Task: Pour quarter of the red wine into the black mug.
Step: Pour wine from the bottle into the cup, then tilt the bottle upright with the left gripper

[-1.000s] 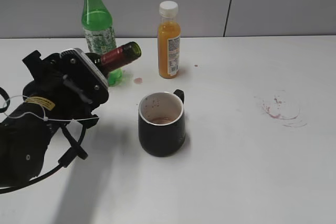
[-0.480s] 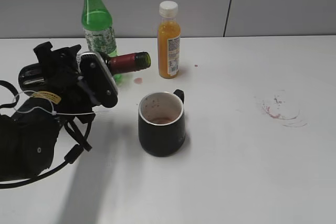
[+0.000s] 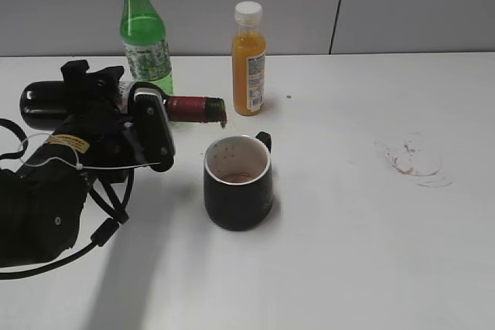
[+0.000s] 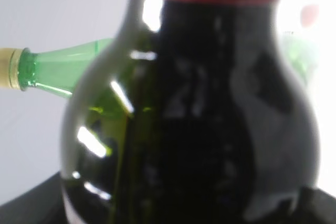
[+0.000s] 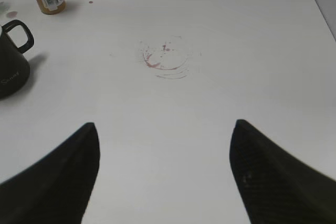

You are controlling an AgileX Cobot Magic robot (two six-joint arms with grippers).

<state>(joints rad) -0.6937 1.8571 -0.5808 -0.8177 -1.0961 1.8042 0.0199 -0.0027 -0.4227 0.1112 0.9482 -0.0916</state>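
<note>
The left claw [image 3: 143, 125] grips the wine bottle [image 3: 189, 107] lying level, its mouth just above and left of the black mug [image 3: 237, 183]. The right claw [image 5: 164, 174] hangs open, right of the mug.

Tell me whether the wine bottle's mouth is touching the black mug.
Apart. The exterior view shows the wine bottle lying nearly level in the left tool, its mouth above the black mug with bare table visible between them.
</note>
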